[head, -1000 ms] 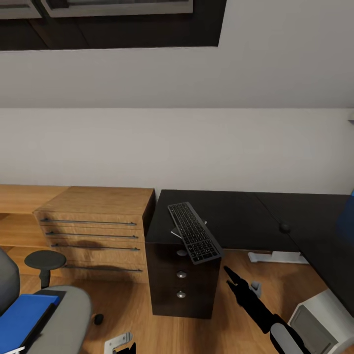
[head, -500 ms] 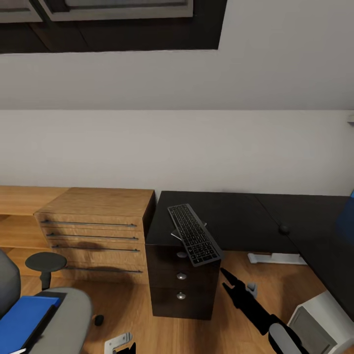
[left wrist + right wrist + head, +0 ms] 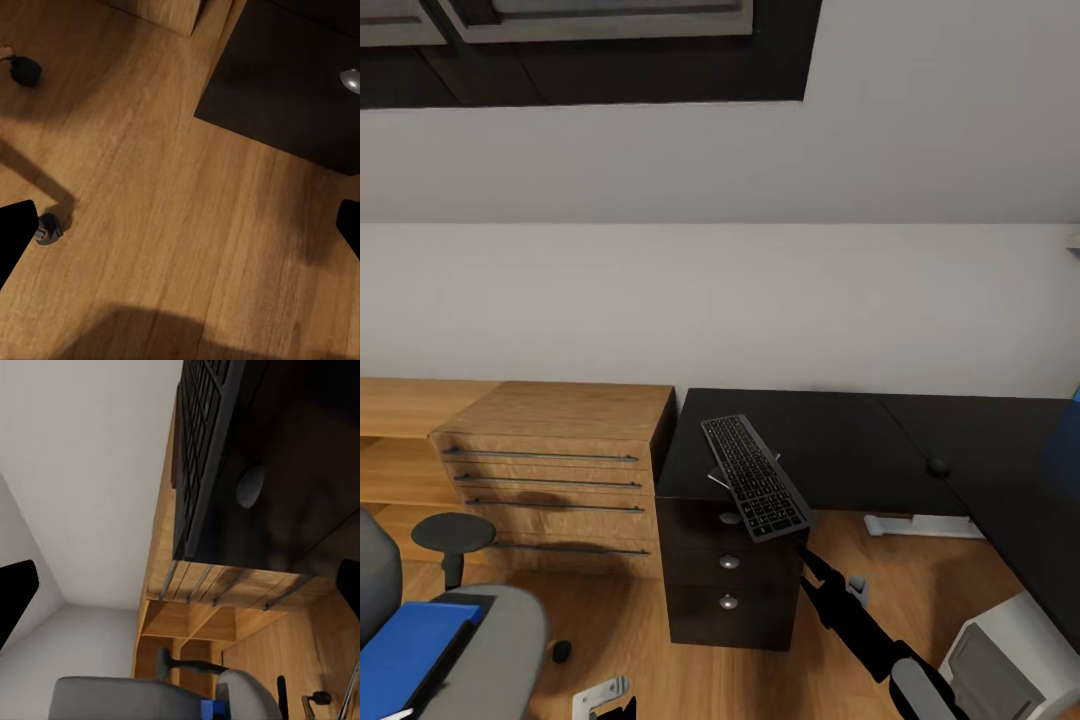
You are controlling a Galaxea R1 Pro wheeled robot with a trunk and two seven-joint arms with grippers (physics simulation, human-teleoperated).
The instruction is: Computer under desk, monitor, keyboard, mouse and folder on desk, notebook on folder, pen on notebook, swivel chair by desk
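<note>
The keyboard [image 3: 755, 476] lies skewed on the near corner of the counter [image 3: 840, 440], its long axis running diagonally and its near end overhanging the drawer unit [image 3: 728, 585]. The right gripper [image 3: 810, 558] sits just below and beside that overhanging end, jaws spread wide and empty, making it the nearer arm. The left gripper [image 3: 180, 232] hangs jaws wide over bare floor [image 3: 165, 225].

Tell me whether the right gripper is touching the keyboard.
Cannot tell. In the head view the right gripper sits just below the overhanging corner of the keyboard, black on black, with no clear gap or contact. The right wrist view shows the keyboard close ahead.
</note>
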